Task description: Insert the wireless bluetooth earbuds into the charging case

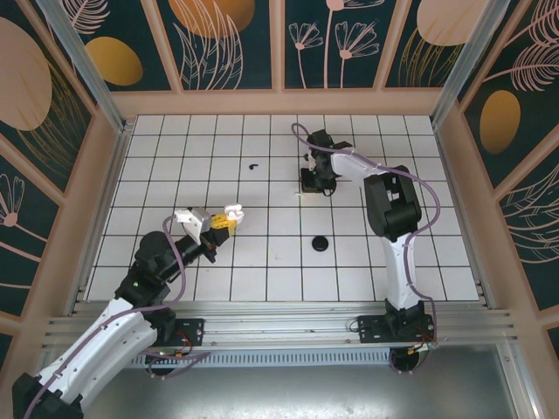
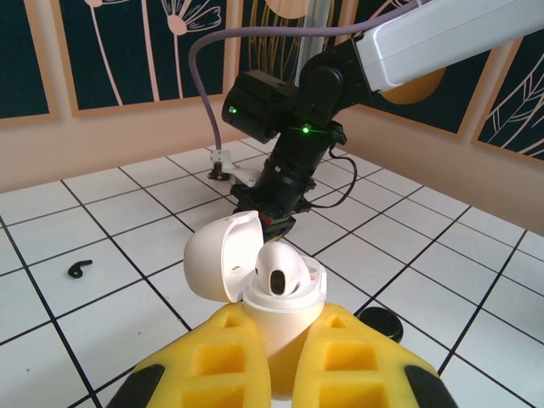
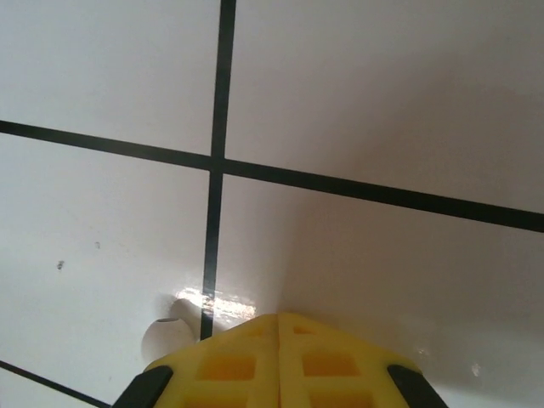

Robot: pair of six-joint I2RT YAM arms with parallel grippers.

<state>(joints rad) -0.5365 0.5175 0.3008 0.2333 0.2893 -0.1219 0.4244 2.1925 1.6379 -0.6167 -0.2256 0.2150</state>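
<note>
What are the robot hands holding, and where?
The left gripper pinches the open charging case by its lower body. The right gripper is shut at the table with a white earbud beside its tips; whether it grips that cannot be told.

the left arm (image 1: pixel 153 262) and right arm (image 1: pixel 389 205) have white shells, black joints and lilac cables (image 2: pixel 204 76); the left gripper (image 2: pixel 285 340) has yellow gridded pads (image 2: pixel 212 361).

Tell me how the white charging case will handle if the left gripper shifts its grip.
The charging case looks smooth and rounded, so it could slip or twist in the left gripper. Its lid stands open to one side and may swing shut if jolted. The shell looks hard, so it is probably stiff and light.
</note>
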